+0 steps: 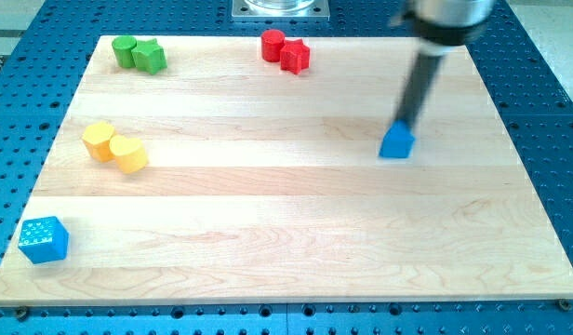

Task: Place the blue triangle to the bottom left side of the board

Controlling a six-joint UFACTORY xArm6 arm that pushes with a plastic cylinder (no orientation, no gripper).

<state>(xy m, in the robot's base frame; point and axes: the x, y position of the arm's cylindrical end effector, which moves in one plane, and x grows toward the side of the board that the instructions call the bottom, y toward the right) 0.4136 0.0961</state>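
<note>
The blue triangle (397, 142) lies on the wooden board (286, 233) at the view's right of centre, in the upper half. My tip (404, 124) stands right at the triangle's upper edge, touching or nearly touching it; the dark rod rises from there to the view's top right. A blue cube (43, 239) sits at the board's bottom left corner.
A green cylinder (125, 50) and a green star (150, 57) sit at the top left. A red cylinder (273, 45) and a red star (295, 57) sit at the top centre. Two yellow blocks (99, 140) (129, 154) lie at the left.
</note>
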